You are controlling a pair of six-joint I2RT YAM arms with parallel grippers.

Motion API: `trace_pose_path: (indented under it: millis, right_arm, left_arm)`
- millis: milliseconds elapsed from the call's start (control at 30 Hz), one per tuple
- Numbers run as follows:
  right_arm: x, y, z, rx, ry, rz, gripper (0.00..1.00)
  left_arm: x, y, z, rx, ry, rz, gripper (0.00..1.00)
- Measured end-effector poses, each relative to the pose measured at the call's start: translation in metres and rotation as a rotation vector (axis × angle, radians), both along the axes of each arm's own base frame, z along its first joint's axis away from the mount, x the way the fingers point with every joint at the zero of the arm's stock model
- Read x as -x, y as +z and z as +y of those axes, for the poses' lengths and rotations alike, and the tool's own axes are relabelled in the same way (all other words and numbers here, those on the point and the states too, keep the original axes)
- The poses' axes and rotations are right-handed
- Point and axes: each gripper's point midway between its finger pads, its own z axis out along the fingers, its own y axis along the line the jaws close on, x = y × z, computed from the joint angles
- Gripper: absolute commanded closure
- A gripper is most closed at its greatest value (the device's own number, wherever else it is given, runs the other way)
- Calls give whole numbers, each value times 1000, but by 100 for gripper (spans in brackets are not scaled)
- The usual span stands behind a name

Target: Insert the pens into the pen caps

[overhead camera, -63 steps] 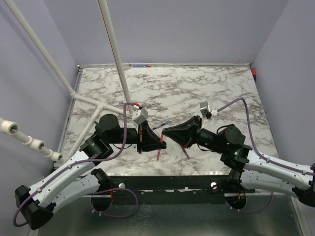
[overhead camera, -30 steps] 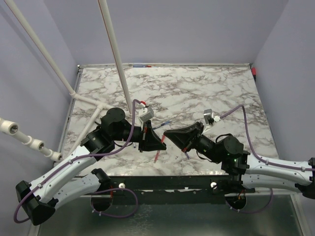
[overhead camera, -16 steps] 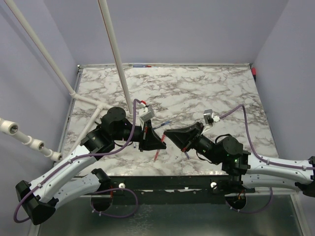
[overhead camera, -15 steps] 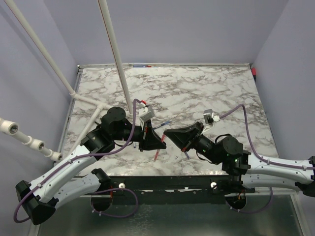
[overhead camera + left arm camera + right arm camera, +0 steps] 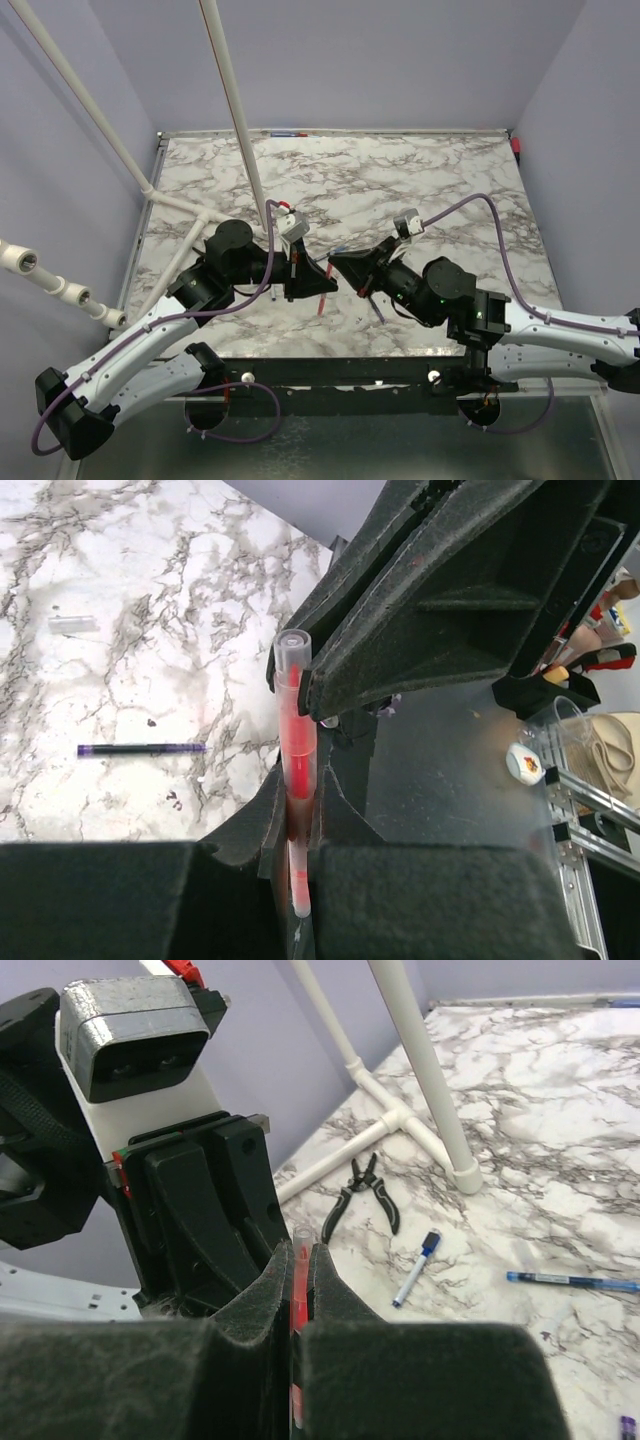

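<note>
**Both grippers clamped on one red pen above the marble**

The left gripper [image 5: 297, 820] was closed on a thin, clear-barrelled plastic red pen [image 5: 297, 735], pinching its lower part. In the left wrist view the pen stood nearly upright, running from 6 to 12 o'clock. The right gripper [image 5: 297, 1265] was closed too, its fingers pinched on the red pen's upper stretch, with a short clear tip poking past the fingertips. Whether that upper clear length was a cap or the barrel itself could not be told.

From above, the two grippers met tip to tip over the near middle of the grey-veined white marble table [image 5: 420, 180]. The left was on the 9 o'clock side and the right on the 3 o'clock side, and the pen's red end hung out toward 6 o'clock.

A thin dark purple stick pen [image 5: 140, 748] lay flat on the marble, well apart, at 9 o'clock of the held pen in the left wrist view. A thin blue stick pen [image 5: 570, 1280] lay flat at 3 o'clock in the right wrist view.
</note>
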Motion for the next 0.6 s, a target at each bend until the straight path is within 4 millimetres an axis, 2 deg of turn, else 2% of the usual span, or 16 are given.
trace_pose_path:
  millis: [100, 267, 467, 600]
  right_arm:
    - [-3, 1, 0, 40, -19, -6, 98]
    - [-4, -2, 0, 98, -30, -13, 82]
    - [-3, -5, -3, 168, -32, -19, 70]
    - [-6, 6, -9, 176, -60, -31, 64]
  left_arm:
    - [-3, -2, 1, 1, 20, -6, 100]
    - [-7, -8, 2, 3, 43, -13, 100]
    - [-14, -6, 1, 22, 74, -38, 100]
    - [-19, -10, 1, 14, 104, -34, 100]
